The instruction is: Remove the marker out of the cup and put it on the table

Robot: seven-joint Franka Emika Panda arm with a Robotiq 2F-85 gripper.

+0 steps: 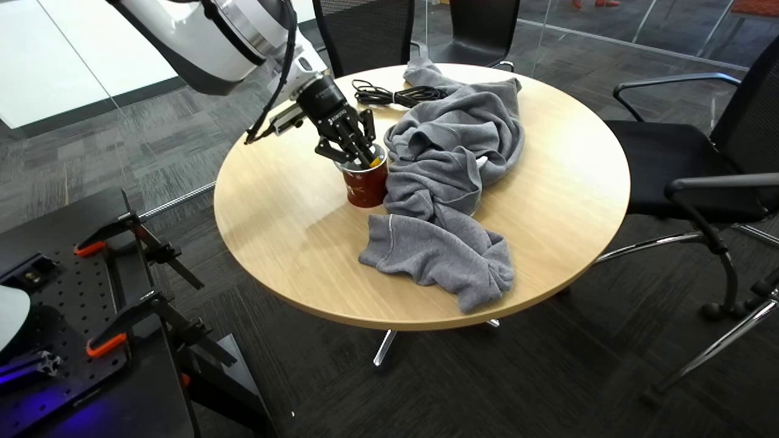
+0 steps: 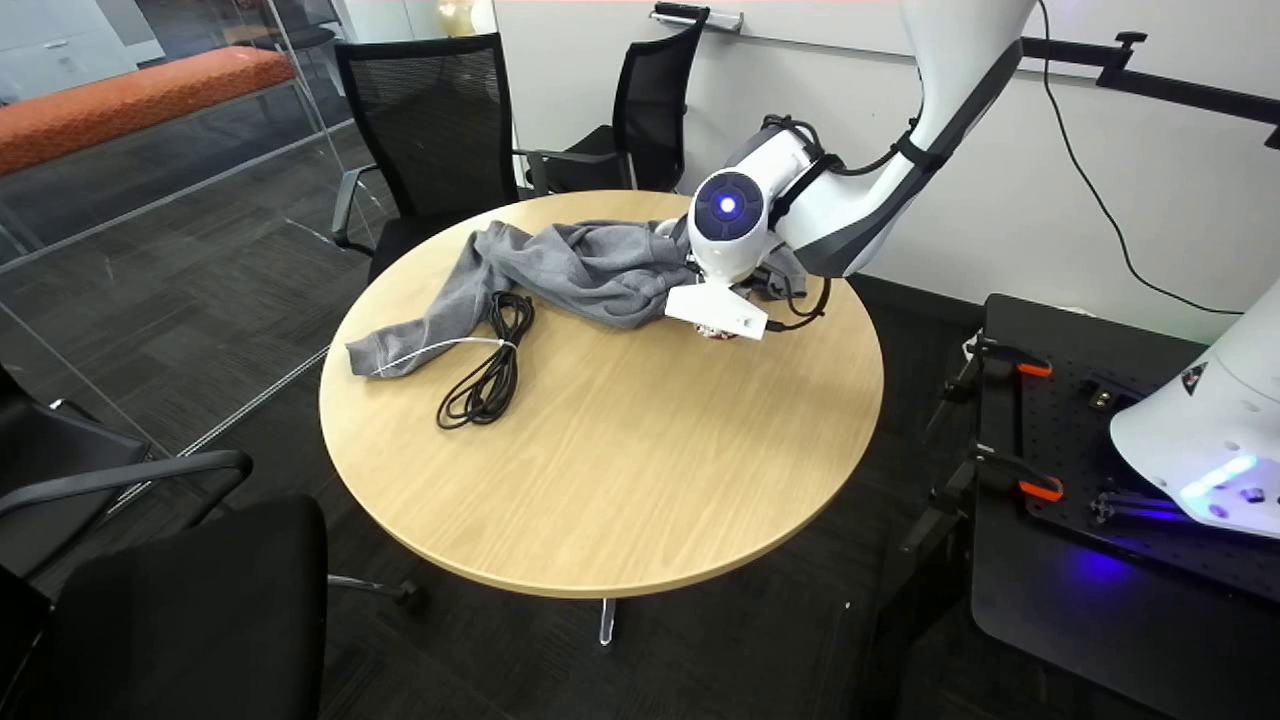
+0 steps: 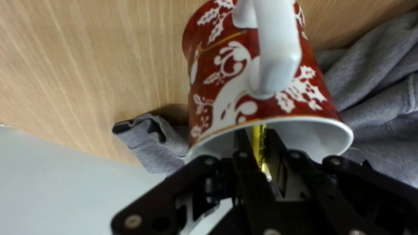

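The round desk (image 1: 274, 237), with its light wood top, carries the things here and is also where the job should end. A white robot arm (image 1: 201, 55) slants down over it. Across the wood lies a crumpled grey sweater (image 1: 435, 179), and by one end of it rests a bundle of black cable (image 2: 485, 385); neither plays a part in the task. The pincer (image 3: 256, 133) points downward at a tilt, its two fingers brought nearly together, with only a slim gap between, filled by something yellow. Its fingertips are within the mouth of the cup (image 1: 367, 187), dark red with white patterning, which stands upright just beside the sweater — whether the two touch, I can't tell. Smallest is the marker (image 3: 259, 140), that yellow strip: it is still in the cup, a part of it showing between the fingers, and I judge that the pincer has hold of it. Its lower end is hidden in the wrist view, so whether it is off the bottom can't be seen. As for progress, the reach in looks done and the grasp very probably too — call it about half the work. What's left, as I read it, is to draw the marker up clear of the rim, carry it past the cup, lay it on the desk and let go.
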